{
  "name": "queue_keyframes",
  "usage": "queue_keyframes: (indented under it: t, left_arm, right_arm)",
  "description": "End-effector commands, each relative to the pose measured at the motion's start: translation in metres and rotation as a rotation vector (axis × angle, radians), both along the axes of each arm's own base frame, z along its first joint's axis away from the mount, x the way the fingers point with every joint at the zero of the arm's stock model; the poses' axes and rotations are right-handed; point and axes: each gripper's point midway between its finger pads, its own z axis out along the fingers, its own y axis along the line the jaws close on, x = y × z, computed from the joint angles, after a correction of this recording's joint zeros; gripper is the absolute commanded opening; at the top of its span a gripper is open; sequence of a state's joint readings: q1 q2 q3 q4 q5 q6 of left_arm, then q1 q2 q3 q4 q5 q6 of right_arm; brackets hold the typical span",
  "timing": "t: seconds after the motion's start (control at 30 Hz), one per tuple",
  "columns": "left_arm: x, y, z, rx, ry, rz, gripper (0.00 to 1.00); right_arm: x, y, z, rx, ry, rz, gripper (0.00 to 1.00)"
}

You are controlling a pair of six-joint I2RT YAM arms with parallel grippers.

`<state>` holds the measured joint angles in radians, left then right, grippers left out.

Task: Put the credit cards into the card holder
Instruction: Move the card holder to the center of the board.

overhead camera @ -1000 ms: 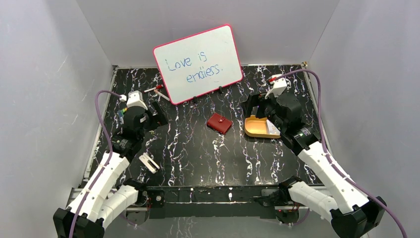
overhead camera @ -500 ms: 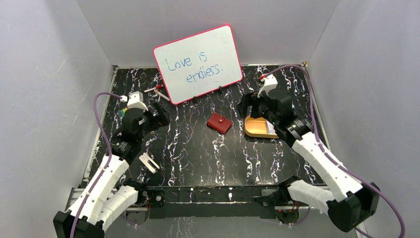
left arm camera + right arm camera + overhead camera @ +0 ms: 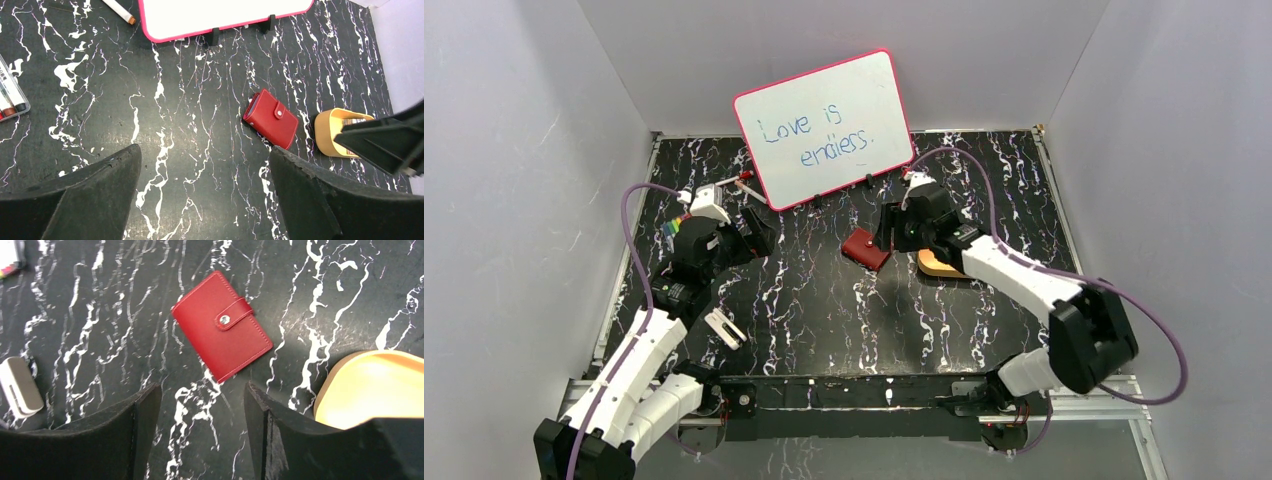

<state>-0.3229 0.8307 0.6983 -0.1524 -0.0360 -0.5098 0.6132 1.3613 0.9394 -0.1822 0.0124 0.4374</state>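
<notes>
The right tool [image 3: 201,390] hung over the dark marbled surface [image 3: 100,315] with its two fingers apart and nothing between them. The card holder [image 3: 220,332] lay flat on the surface just ahead of its fingertips, folded shut with the snap tab fastened, untouched. Beside the finger on the right of that wrist view sat the yellow-orange tray [image 3: 370,385], close to the card holder but apart from it. Off to the other side of this tool, a small white object [image 3: 17,382] rested on the surface.

The left tool [image 3: 204,155] was spread wide and held nothing. From it, the card holder [image 3: 270,119] lay ahead and to the right, well apart, with the tray [image 3: 327,132] just beyond it. A pale strip inside the tray appeared to be the credit cards [image 3: 356,121], though the right arm covered most of them and their number could not be told. Farther ahead of the left tool stood the pink-framed whiteboard [image 3: 225,15], propped on small black feet, a marker [image 3: 119,11] lying near its corner.
</notes>
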Motion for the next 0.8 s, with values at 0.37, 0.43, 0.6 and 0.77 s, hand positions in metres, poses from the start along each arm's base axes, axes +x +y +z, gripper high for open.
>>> queue_keyframes:
  t: [0.37, 0.43, 0.6, 0.77]
  left_arm:
    - [-0.002, -0.006, 0.008, -0.023, -0.029, -0.029, 0.96]
    - [-0.002, -0.007, 0.008, -0.023, -0.031, -0.032, 0.96]
    - [-0.003, -0.006, 0.010, -0.021, -0.039, -0.032, 0.95]
    - [-0.003, -0.006, 0.013, -0.022, -0.047, -0.033, 0.95]
  right_arm:
    - [0.095, 0.015, -0.042, 0.111, -0.007, 0.030, 0.73]
    - [0.102, 0.020, -0.045, 0.123, 0.003, 0.050, 0.76]
    - [0.099, 0.028, -0.064, 0.122, 0.069, 0.098, 0.76]
    - [0.087, 0.027, -0.089, 0.075, 0.138, 0.101, 0.76]
